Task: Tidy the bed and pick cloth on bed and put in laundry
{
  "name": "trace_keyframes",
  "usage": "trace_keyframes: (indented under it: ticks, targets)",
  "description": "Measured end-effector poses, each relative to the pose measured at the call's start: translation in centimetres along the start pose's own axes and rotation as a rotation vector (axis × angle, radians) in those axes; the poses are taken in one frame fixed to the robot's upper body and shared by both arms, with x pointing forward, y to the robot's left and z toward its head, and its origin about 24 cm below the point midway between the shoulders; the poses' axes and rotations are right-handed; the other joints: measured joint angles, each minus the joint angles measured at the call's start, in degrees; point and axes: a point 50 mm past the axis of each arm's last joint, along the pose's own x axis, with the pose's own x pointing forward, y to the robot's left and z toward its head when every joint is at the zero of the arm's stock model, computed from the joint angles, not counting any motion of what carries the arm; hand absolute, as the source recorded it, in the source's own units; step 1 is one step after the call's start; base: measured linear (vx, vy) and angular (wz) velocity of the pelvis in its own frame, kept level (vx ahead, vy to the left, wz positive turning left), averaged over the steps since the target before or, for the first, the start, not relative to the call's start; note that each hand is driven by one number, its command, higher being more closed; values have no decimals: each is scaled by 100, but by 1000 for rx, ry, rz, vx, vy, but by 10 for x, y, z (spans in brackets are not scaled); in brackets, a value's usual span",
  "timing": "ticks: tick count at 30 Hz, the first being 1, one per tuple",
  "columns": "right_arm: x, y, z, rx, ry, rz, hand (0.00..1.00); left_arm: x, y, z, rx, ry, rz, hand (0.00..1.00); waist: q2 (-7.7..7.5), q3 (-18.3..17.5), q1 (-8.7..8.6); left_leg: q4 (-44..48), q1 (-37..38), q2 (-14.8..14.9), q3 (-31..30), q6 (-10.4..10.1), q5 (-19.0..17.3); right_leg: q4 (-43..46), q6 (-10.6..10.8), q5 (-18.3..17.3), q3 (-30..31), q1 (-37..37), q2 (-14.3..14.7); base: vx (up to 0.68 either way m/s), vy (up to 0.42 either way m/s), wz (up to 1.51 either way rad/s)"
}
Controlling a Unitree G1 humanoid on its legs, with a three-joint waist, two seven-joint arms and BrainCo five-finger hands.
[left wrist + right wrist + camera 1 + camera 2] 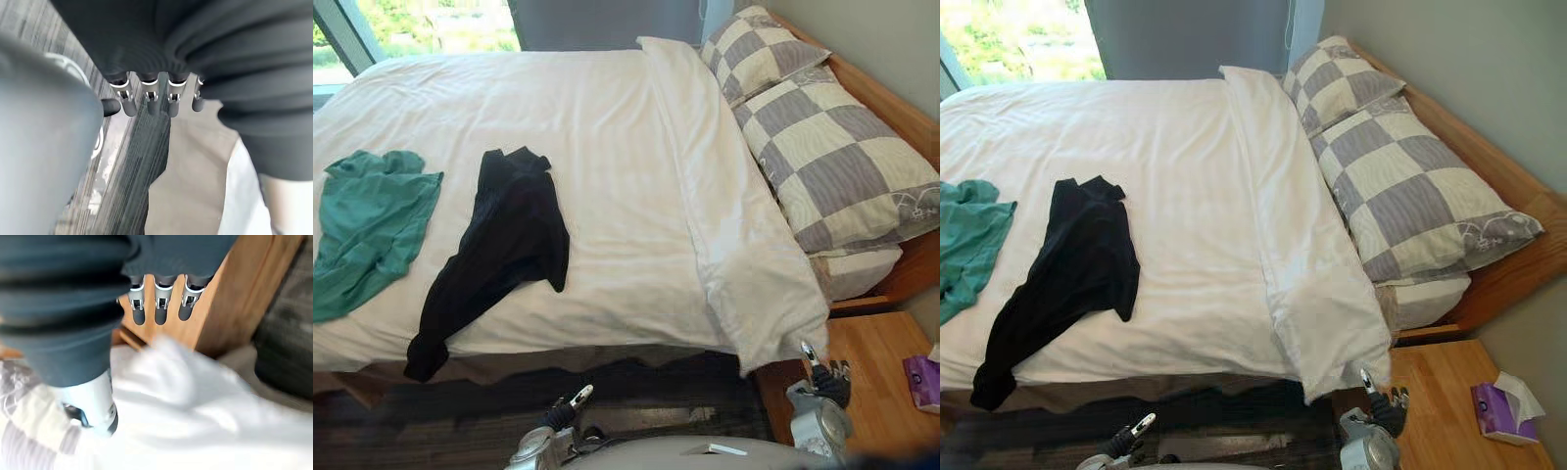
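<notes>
The wide bed under a white duvet (509, 108) runs across the view, with 2 grey-and-cream checked pillows (842, 166) at its right end and a pale wooden nightstand (871, 392) beside them. No laundry basket can be seen.

Both of the 2 garments are still on the bed. The black long-sleeved top (509, 235) lies diagonally, its body up on the duvet and 1 sleeve trailing over the near edge toward the lower left. The crumpled green shirt (372, 220) lies further left, just beside it.

The left hand (568, 404) hangs low before the bed with fingers straight and empty. The black top lies ahead and slightly to its left, so this is probably the nearer hand. The right hand (827, 377), also slack and empty, hangs by the duvet's hanging corner, well apart from both garments.
</notes>
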Motion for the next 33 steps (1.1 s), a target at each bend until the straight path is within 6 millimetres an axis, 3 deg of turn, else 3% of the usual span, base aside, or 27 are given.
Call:
trace_keyframes:
  ticks: [4, 5, 8, 11, 17, 19, 20, 22, 24, 27, 33]
  targets:
    - [0, -1, 18, -106, -103, -82, 0, -1, 0, -4, -11, 7, 1, 0, -6, -74, -25, -2, 48, -25, 48, 34, -83, 1, 24, 5, -13, 26, -35, 19, 6, -5]
    - [-1, 0, 23, -122, -126, -80, 100, -1, 0, -5, -14, 9, 1, 0, -14, -96, -50, -2, 42, -21, 49, 36, -88, 2, 37, 24, -21, 12, -34, 0, 0, 0]
    - [-3, 12, 48, -203, -244, -8, 100, -2, 2, -9, -15, 18, 5, 0, 7, -180, -76, -1, 52, 20, 44, 25, -103, 7, 28, 120, -96, 10, -4, 0, 0, 0]
    - [-7, 36, 75, -301, -343, 197, 100, -3, 2, -9, -13, 20, 6, 0, -28, -215, -80, -1, 37, 47, -16, 17, -99, 8, 10, 172, -139, 1, 25, -6, -2, 1]
    - [-20, 111, 95, -145, -287, 641, 100, -2, 3, -6, 18, 34, -3, 0, -32, -180, -64, 0, -302, -24, -151, 49, 16, 8, -12, 71, -138, -342, 6, -52, -1, 4]
    - [-20, 147, 128, -12, -327, 743, 100, 3, -4, 7, 44, 16, -27, 0, 28, 32, -70, 2, -842, -5, -307, 123, 238, 54, -32, 146, -153, -884, 30, -86, 24, 27]
    - [-21, 156, 142, 26, -352, 765, 100, 4, -6, 13, 53, 2, -26, 0, 46, 177, -73, 2, -941, 4, -328, 151, 283, 67, -42, 174, -154, -973, 45, -110, 30, 19]
    - [-31, 188, 201, 215, -444, 857, 100, 9, -11, 37, 62, -60, -18, 0, 144, 736, -54, 7, -1399, 36, -423, 258, 472, 94, -65, 373, -216, -1354, 94, -116, 31, 15]
    - [-46, 201, 239, 366, -499, 931, 100, 11, -13, 52, 59, -99, -24, 0, 180, 1066, -42, 39, -1587, 42, -449, 356, 603, 119, -87, 476, -232, -1544, 120, -51, 28, 7]
    - [-70, 199, 283, 580, -584, 1040, 100, 12, -22, 68, 28, -154, -40, 0, 231, 1399, 34, 43, -1803, 15, -443, 413, 650, 320, -87, 469, -229, -1847, 83, -1, 44, 3]
    - [-116, 179, 321, 872, -690, 1255, 100, 11, -53, 94, -21, -255, -120, 0, 362, 1789, 102, 132, -2309, -34, -493, 435, 666, 961, -69, 199, -287, -2554, -48, 25, 13, 12]
